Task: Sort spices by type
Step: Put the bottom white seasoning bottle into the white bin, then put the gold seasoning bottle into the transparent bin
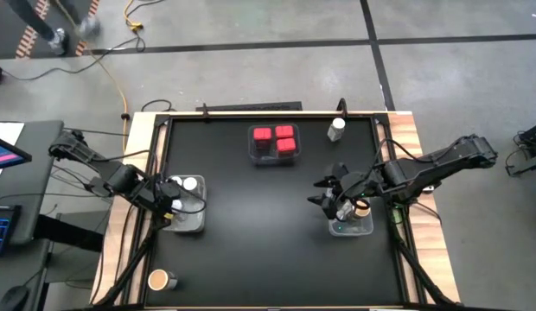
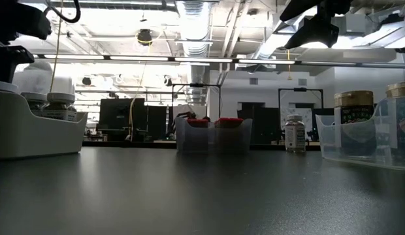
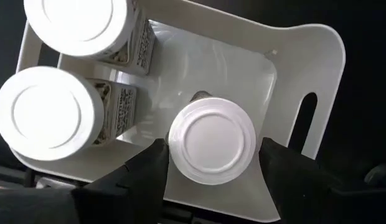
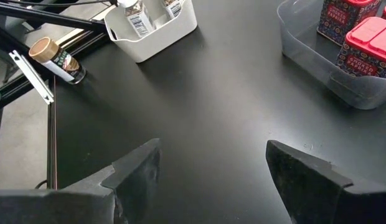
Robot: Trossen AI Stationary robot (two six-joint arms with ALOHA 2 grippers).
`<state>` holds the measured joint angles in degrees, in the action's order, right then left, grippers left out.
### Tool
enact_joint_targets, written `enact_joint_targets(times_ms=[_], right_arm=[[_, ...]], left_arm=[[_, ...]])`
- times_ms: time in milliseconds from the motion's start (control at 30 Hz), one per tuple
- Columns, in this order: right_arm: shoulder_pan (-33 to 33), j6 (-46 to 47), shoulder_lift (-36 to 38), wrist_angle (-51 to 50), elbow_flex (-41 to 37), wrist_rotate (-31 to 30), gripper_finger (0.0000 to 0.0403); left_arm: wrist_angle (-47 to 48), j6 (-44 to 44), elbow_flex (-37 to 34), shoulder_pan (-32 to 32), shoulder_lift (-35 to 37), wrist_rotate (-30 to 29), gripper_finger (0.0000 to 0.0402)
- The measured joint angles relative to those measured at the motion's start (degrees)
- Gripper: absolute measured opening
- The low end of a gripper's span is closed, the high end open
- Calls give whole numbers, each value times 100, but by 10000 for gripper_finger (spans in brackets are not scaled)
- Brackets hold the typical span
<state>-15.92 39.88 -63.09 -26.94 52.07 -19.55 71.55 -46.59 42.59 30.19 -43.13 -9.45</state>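
Currently left gripper of mine straddles white-capped jar in white bin, fingers flanking cap, contact unclear; grouping whites there; right gripper open, empty above bench.

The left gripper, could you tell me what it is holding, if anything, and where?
The left gripper holds a white-capped jar by its cap, over the white bin.
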Motion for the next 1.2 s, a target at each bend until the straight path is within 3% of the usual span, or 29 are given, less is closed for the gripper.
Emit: enact_joint_targets(times_ms=[267, 833, 1200], right_arm=[[0, 2, 0, 2, 0, 0, 315], [0, -67, 0, 1, 0, 0, 315], [0, 60, 0, 3, 0, 0, 315]], left_arm=[[-14, -613, 0, 0, 5, 4, 238], [149, -561, 856, -1, 7, 25, 238], [-328, -686, 920, -1, 2, 39, 238]])
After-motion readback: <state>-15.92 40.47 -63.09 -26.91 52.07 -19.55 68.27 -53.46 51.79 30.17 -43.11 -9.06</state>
